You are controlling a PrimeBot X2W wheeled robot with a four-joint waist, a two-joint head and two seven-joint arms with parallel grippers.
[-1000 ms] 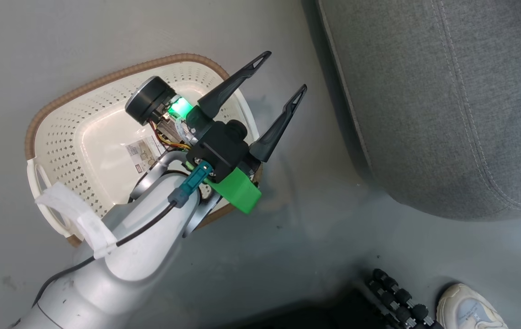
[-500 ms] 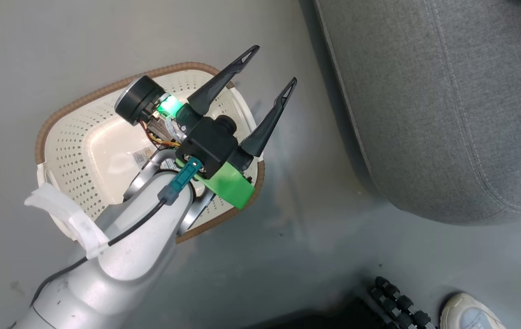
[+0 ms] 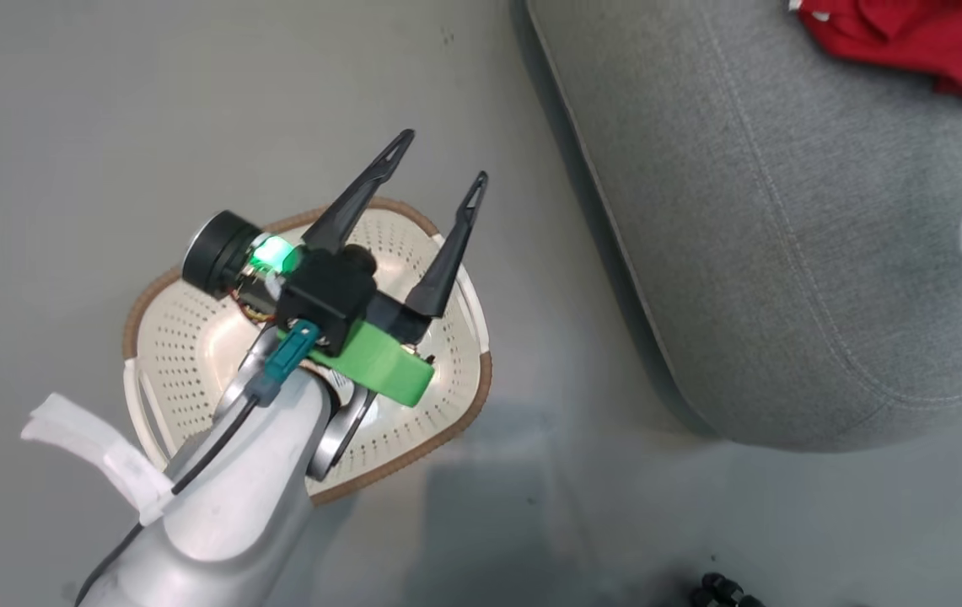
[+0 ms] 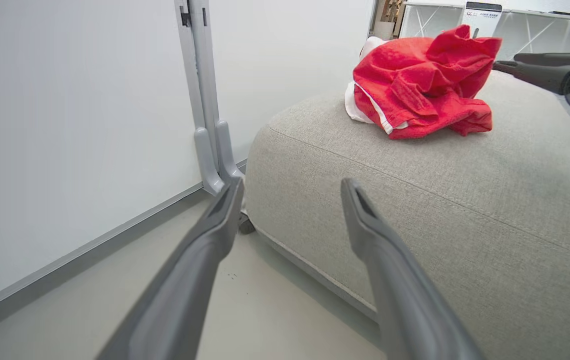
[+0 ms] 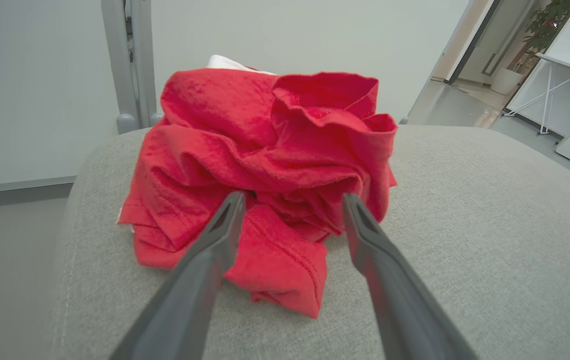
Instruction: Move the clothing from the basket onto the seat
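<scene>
Drop-off looks done: crumpled red fabric clothing (image 5: 265, 165) on grey upholstered seat (image 5: 464, 225) — right gripper (image 5: 293, 195) & left gripper (image 3: 443, 156) jaws both spread wide, holding nothing — nxt, check cream perforated plastic basket (image 3: 185, 354).

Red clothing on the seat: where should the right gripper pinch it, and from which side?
Pinch the raised fold atop the clothing, coming down from above. It stands up as a loose ridge clear of the seat, so the jaws can likely close across it. The open right gripper faces the pile.
</scene>
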